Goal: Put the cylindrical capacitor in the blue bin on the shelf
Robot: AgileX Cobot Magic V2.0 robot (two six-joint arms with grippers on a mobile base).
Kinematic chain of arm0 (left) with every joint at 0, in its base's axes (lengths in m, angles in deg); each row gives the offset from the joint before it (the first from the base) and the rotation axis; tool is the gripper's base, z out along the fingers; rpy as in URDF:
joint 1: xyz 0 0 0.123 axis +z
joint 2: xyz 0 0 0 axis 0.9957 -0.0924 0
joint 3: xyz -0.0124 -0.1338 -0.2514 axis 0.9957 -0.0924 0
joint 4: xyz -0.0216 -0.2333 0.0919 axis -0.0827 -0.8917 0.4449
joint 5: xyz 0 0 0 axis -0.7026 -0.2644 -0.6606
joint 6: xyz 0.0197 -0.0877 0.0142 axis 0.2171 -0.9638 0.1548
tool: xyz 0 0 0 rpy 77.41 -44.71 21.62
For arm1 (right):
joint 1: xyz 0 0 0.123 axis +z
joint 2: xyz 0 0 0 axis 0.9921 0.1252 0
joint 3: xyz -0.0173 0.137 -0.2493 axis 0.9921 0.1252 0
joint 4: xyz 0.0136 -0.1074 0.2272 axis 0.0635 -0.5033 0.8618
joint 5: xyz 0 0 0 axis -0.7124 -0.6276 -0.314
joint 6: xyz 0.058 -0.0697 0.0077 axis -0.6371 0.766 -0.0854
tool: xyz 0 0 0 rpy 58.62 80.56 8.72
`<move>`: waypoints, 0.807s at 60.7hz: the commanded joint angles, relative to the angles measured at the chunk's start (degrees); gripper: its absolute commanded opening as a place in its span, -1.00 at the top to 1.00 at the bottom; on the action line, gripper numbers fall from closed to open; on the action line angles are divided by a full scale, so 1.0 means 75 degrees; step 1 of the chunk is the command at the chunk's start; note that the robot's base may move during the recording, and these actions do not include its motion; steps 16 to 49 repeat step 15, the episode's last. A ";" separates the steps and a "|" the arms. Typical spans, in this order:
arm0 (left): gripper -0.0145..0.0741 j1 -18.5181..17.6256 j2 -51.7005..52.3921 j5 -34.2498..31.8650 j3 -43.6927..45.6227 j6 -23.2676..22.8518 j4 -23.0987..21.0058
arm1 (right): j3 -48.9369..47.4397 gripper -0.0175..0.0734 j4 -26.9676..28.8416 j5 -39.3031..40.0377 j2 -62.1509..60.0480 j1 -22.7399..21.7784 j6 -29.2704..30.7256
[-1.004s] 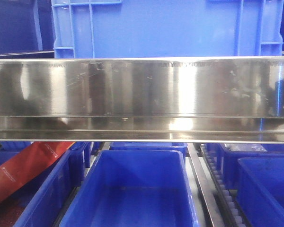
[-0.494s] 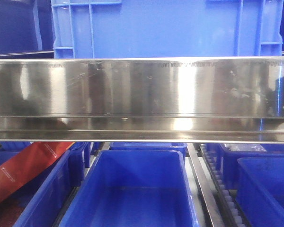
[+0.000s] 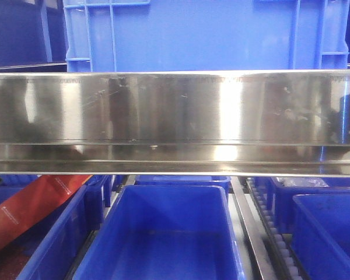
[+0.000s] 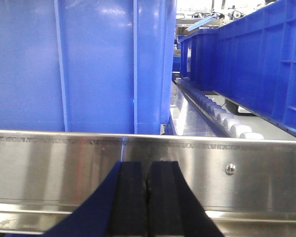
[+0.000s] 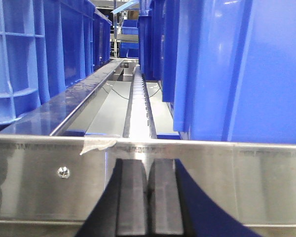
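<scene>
Both grippers are held shut in front of the shelf rail, and the capacitor is not seen in any view.

The shelf is fronted by a wide, shiny, scratched steel rail, with a large blue bin seated above it and an open blue bin below. A red packet is seen lying in the lower left bin. The left gripper is shown with its black pads pressed together, nothing between them, just before the rail. The right gripper is likewise closed on nothing. Grey roller tracks are seen between the bins.
</scene>
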 commanded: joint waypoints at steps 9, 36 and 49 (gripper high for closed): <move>0.84 0.0025 0.0040 -0.0188 0.0015 0.0019 -0.0067 | 0.0023 0.97 -0.0056 0.0179 -0.0019 -0.0037 -0.0012; 0.84 0.0025 0.0040 -0.0188 0.0015 0.0019 -0.0067 | 0.0023 0.97 -0.0056 0.0179 -0.0019 -0.0037 -0.0012; 0.84 0.0025 0.0040 -0.0188 0.0015 0.0019 -0.0067 | 0.0023 0.97 -0.0056 0.0179 -0.0019 -0.0037 -0.0012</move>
